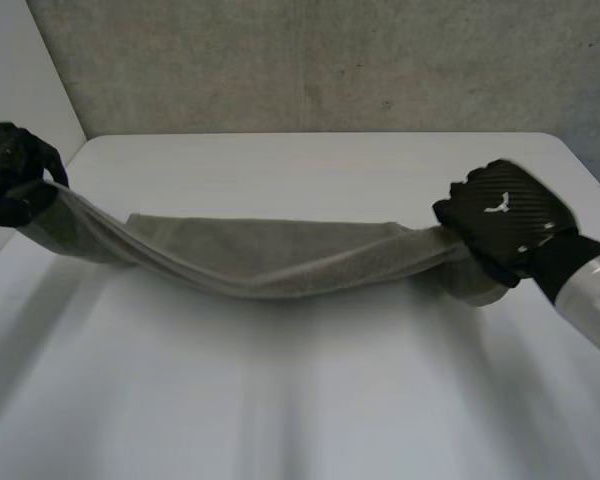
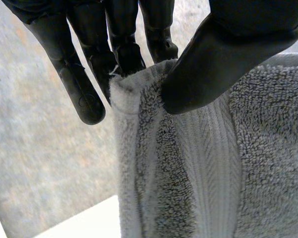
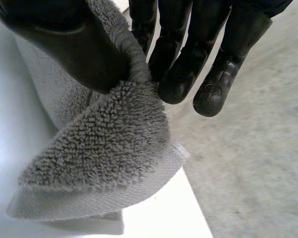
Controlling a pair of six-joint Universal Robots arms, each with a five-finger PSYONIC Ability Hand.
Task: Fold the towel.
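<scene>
- Both hands are pinching the grey towel (image 1: 270, 260): the left hand (image 1: 15, 175) has one end squeezed between thumb and fingers, and the right hand (image 1: 500, 225) has the other end the same way.
- Towel's strung between them across the desk (image 1: 330, 400), ends lifted, middle sagging low toward the desk top.
- Looks like the carry part of a fold: edge picked up, not laid down yet.
- Next move, I'd guess: swing both ends over together, keep it taut, and line up the edges before letting go.

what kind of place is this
Probably a robot test lab: a white table, a rough grey surface beyond it, and the black left hand and black right hand each pinching an end of a grey terry towel.
</scene>
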